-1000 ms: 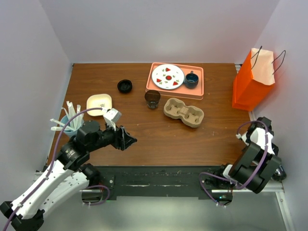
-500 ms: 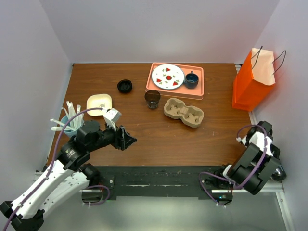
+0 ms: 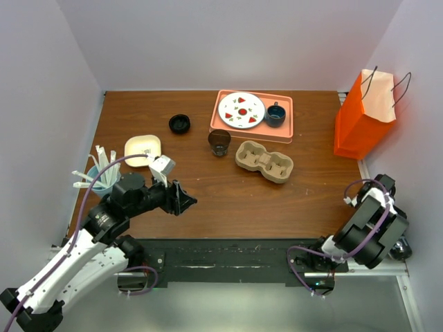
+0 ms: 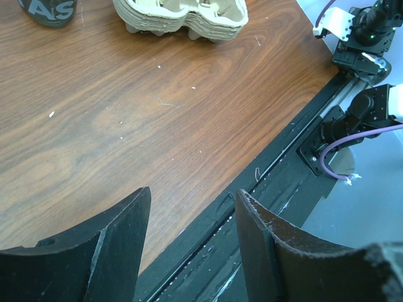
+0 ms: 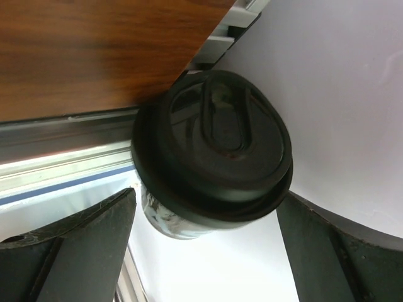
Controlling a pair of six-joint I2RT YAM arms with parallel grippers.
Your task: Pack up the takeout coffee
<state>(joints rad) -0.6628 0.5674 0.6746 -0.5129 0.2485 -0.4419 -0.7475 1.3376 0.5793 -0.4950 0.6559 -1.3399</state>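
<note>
The takeout coffee (image 5: 214, 132), a cup with a round black lid, fills the right wrist view. It lies just beyond the table's metal edge rail, against a white surface. My right gripper (image 5: 206, 195) is open, one finger on each side of the lid with a gap at both. In the top view the right arm (image 3: 370, 225) is folded at the table's near right corner and I cannot make out the cup there. My left gripper (image 3: 187, 200) (image 4: 193, 192) is open and empty, high over the near table edge.
A cardboard cup carrier (image 3: 264, 160) (image 4: 182, 16) and a lidless brown cup (image 3: 219, 142) sit mid-table. Behind are a black disc (image 3: 179, 123) and a pink tray (image 3: 285, 131) with a plate and a blue mug. An orange bag (image 3: 363, 114) stands right. A white bowl (image 3: 142, 149) sits left.
The right arm has sunk toward the near right corner, past the table edge, and its jaws have spread wider. The left arm has not moved.
</note>
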